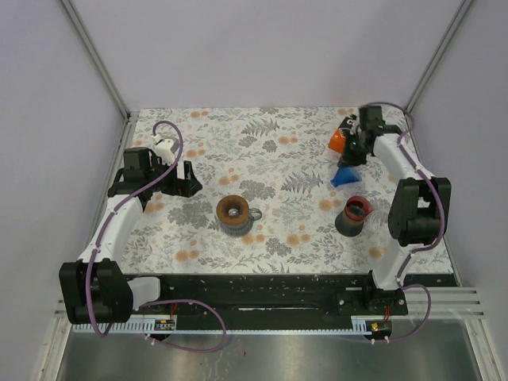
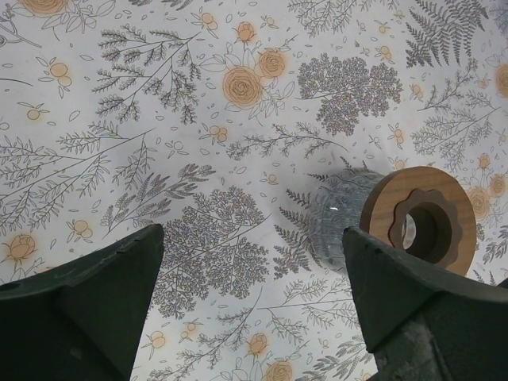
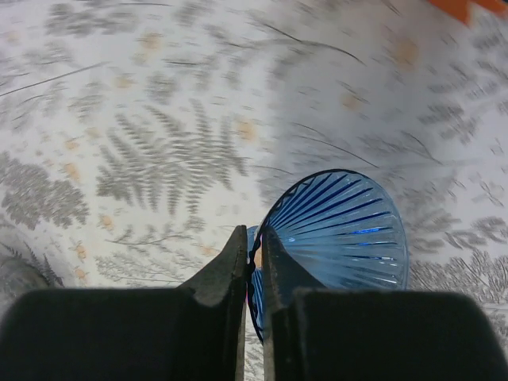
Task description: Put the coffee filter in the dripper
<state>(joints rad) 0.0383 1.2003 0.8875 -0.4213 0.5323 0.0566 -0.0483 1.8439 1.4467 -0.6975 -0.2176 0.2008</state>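
Coffee filter: a blue, ribbed, translucent cone-shaped coffee filter is seen held up above the far right of the floral-patterned table.
Right tool: the right tool is clenched on the filter's rim.
Left tool: the left tool is released, its fingers spread wide above the table.
Dripper: the glass dripper with a round wooden collar is stood mid-table, well apart from the filter.
Near right: a dark red-rimmed cup is seen.
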